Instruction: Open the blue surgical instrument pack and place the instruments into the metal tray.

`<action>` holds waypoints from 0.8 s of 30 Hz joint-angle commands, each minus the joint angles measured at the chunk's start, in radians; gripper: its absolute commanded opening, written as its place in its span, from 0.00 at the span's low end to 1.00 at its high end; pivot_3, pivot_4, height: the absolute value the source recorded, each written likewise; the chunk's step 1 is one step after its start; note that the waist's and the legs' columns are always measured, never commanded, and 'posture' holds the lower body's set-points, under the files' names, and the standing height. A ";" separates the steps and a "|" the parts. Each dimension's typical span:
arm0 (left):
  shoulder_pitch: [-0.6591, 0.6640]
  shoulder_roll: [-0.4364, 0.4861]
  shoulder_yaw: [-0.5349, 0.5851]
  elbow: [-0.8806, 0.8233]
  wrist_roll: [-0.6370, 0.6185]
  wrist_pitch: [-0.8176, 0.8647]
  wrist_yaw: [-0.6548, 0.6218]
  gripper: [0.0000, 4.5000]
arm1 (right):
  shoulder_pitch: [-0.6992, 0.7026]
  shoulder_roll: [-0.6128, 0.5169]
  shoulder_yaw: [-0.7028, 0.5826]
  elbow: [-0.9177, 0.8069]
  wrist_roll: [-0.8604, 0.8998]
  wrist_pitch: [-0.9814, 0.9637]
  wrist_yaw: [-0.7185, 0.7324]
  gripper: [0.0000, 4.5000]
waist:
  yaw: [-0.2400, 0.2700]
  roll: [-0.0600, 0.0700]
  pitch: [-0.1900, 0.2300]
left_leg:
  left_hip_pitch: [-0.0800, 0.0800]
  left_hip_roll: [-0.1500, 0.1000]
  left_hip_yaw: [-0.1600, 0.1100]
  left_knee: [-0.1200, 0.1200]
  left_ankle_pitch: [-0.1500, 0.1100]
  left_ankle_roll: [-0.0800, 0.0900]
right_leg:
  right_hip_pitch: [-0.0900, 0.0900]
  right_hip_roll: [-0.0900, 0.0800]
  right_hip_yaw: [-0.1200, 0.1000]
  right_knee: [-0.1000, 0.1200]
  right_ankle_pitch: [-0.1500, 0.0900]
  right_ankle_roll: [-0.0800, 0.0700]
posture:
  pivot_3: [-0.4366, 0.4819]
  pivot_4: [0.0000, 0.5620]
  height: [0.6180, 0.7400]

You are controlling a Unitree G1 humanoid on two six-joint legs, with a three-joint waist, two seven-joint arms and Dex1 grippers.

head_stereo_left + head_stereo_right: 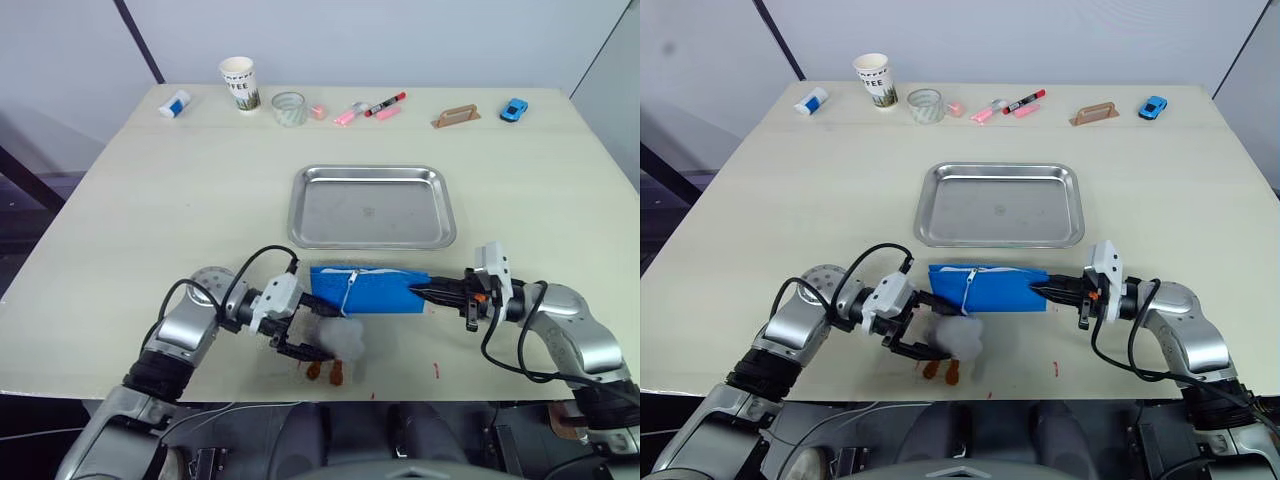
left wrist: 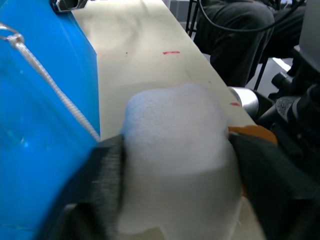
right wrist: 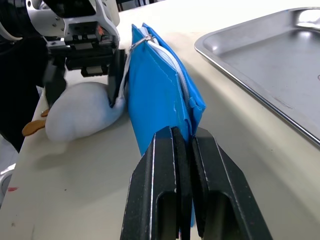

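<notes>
Table point(image 1: 150, 200): pale wood-look top, matte, flat. All places below are rel. to the tray.

Tray point(image 1: 372, 206): biggest item, shiny steel, rounded corners, low rim, nothing in it yet. Rigid and slick; tools dropped in will prob. slide and clatter.

Pouch point(image 1: 368, 288): flat blue rectangle held upright just in front of the tray's near edge, parallel to it, not touching. Smooth fabric with a zipper along the top edge and a thin white cord point(image 2: 55, 90) at its left end. Still shut, no instruments visible, so the task is at the opening step. Judged soft and floppy, light shell with some weight inside; likely to buckle or slide if pulled from one end only. Best hold: pin one end, pull the cord/zip tab at the other.

Right gripper point(image 3: 182, 150): at the pouch's right end, fingers pinched tight on the thin blue edge, anchoring it.

Left gripper point(image 1: 298, 338): front-left of the tray, at the pouch's left end, closing around a soft whitish fuzzy lump point(image 2: 175, 150), cloth or lining by the look, can't tell which. It will prob. squash between the pads, so grip will be spongy.

Small stuff, far side of the tray along the table's back edge: paper cup point(image 1: 239, 83), clear round container point(image 1: 289, 108), red-black marker point(image 1: 385, 104), tiny blue toy car point(image 1: 514, 109).
</notes>
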 commanded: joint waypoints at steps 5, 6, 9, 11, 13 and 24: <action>-0.039 0.011 0.048 0.020 -0.042 -0.053 -0.045 0.07 | -0.004 0.005 -0.023 -0.034 0.012 -0.015 -0.009 0.00 | -0.001 0.000 0.000 | 0.000 0.000 0.000 0.000 0.000 0.000 | 0.000 0.000 0.000 0.000 0.000 0.000 | 0.48 0.27 0.82; -0.046 0.013 0.065 0.006 -0.071 -0.030 -0.044 0.02 | -0.004 0.006 -0.023 -0.034 0.013 -0.015 -0.009 0.00 | -0.001 0.000 0.000 | 0.000 0.000 0.000 0.000 0.000 0.000 | 0.000 0.000 0.000 0.000 0.000 0.000 | 0.48 0.27 0.82; -0.065 0.032 0.110 -0.050 -0.158 0.062 -0.046 0.02 | 0.000 0.000 -0.020 -0.026 0.001 -0.026 -0.005 0.00 | -0.003 -0.001 0.000 | 0.000 0.000 0.000 0.000 0.000 0.000 | 0.000 0.000 0.000 0.000 0.000 0.000 | 0.48 0.27 0.82; -0.073 0.055 0.136 -0.092 -0.210 0.129 -0.047 0.02 | 0.004 -0.004 -0.012 -0.014 -0.013 -0.042 0.004 0.00 | -0.003 -0.001 0.001 | -0.001 0.000 0.000 0.000 0.000 0.000 | 0.000 0.000 0.000 0.000 0.000 0.000 | 0.48 0.27 0.82; -0.080 0.073 0.172 -0.131 -0.270 0.212 -0.028 0.02 | 0.006 -0.007 -0.003 -0.006 -0.025 -0.055 0.013 0.00 | -0.003 -0.001 0.001 | 0.000 0.000 0.000 0.000 0.000 0.000 | 0.000 0.000 0.000 0.000 0.000 0.000 | 0.48 0.27 0.82; -0.110 0.244 0.300 -0.059 -0.312 0.388 -0.044 0.02 | 0.008 -0.003 -0.022 0.011 -0.019 -0.124 0.049 0.00 | -0.007 -0.001 0.001 | 0.000 0.000 0.000 0.000 0.000 0.000 | 0.000 0.000 0.000 0.000 0.000 0.000 | 0.48 0.27 0.82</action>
